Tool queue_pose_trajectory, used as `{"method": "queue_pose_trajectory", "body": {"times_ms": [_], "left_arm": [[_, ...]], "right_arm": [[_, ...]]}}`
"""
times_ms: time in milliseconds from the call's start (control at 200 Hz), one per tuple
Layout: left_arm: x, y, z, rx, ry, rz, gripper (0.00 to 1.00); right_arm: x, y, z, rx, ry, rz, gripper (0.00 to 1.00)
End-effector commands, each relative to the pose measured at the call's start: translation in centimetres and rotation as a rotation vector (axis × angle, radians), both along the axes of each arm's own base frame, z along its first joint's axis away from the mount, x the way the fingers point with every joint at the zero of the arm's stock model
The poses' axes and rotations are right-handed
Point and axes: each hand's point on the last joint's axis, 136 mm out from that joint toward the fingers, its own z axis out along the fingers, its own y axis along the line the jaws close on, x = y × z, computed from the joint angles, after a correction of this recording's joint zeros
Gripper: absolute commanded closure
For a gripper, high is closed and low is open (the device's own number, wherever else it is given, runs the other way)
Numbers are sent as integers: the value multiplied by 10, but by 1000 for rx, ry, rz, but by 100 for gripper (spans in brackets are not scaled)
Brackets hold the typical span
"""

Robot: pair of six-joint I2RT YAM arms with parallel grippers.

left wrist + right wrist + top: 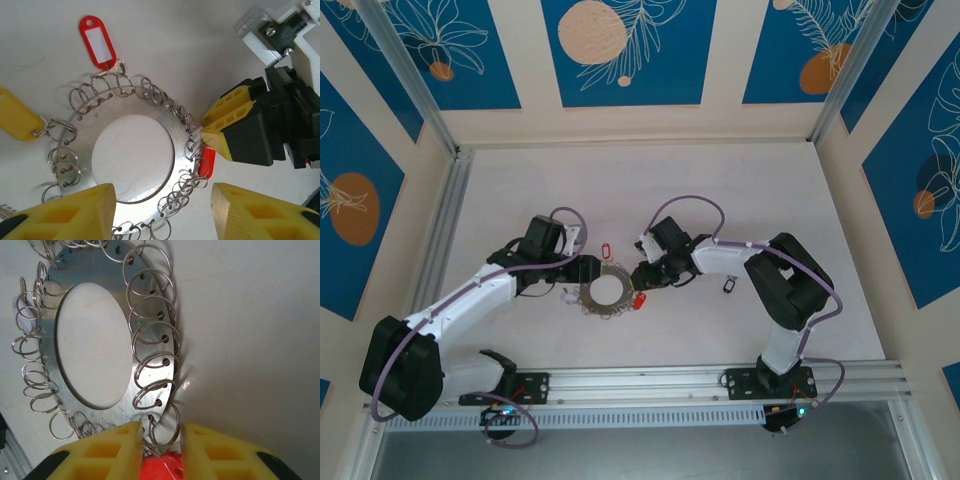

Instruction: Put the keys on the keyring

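Observation:
The keyring [590, 303] is a flat grey disc with a wide hole, lying mid-table with small split rings all round its rim. My left gripper [586, 274] is over its far-left side. In the left wrist view the left gripper [162, 212] stands open, straddling the keyring [125, 102] rim without holding it. My right gripper [643, 282] meets the rim from the right. The right gripper [159, 450] is part open around a split ring [167, 427] that carries a red tag [167, 467]. Its yellow fingertips [212, 131] stand apart at that red tag [206, 162].
A second red tag [98, 42] with a small key lies just beyond the keyring, and a yellow tag [17, 115] hangs off its rim. A dark loose key [729, 286] lies on the table right of the right gripper. Walls close in the table.

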Motion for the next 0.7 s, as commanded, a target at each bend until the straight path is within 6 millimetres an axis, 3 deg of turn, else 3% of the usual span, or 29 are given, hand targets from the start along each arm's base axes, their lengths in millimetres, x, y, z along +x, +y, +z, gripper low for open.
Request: {"method": "queue_pose_trajectory", "body": {"times_ms": [0,450,695], "left_arm": [[-1,-4,-1,-8,-4,-20,48],[-3,-1,-1,12,-13,-24,48],[-2,0,4,19,-29,-24,48]], "right_arm": [[-4,7,4,44,71,1,74],[-5,11,0,63,87,-1,81],[-1,16,-1,71,90,3,77]]}}
